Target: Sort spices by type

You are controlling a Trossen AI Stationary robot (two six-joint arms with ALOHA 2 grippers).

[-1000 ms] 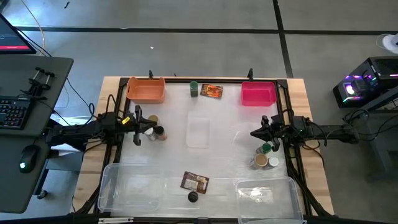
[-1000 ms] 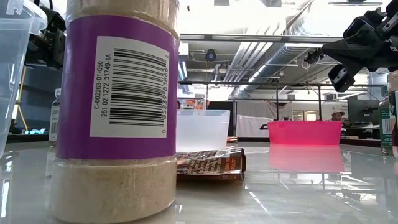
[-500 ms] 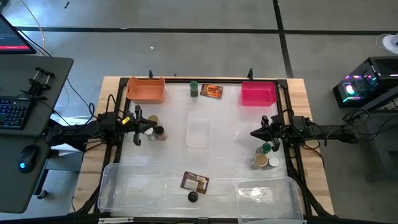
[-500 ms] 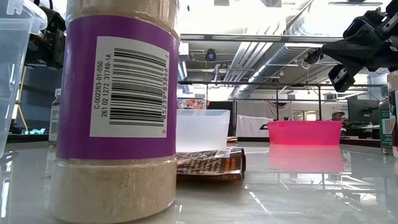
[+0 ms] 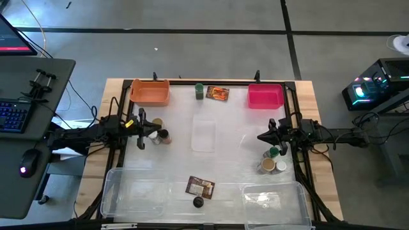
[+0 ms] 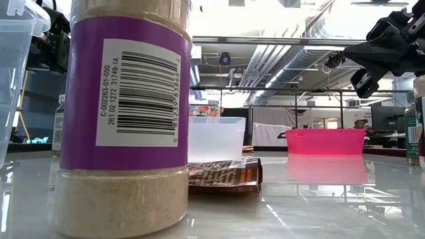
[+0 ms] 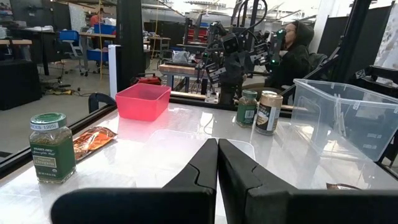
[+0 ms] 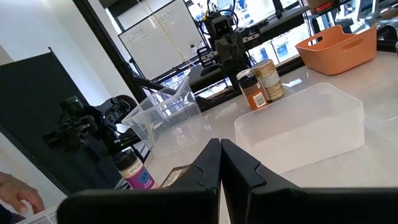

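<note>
The spices are scattered over the table. A green-lidded jar (image 5: 199, 91) and an orange packet (image 5: 218, 94) lie at the far edge, and three jars (image 5: 160, 133) stand by my left gripper (image 5: 148, 130). Three jars (image 5: 273, 161) stand under my right gripper (image 5: 259, 136). A brown packet (image 5: 200, 186) and a black-lidded jar (image 5: 198, 202) are at the near edge. Both grippers hover level at the table's sides, shut and holding nothing; the wrist views show the left fingers (image 7: 217, 146) and the right fingers (image 8: 220, 146) closed together.
An orange bin (image 5: 150, 92) stands at the far left and a pink bin (image 5: 265, 96) at the far right. A clear tray (image 5: 203, 135) lies mid-table, with two large clear bins (image 5: 134, 191) (image 5: 275, 198) along the near edge. A person's hand (image 8: 15, 202) shows beyond the table.
</note>
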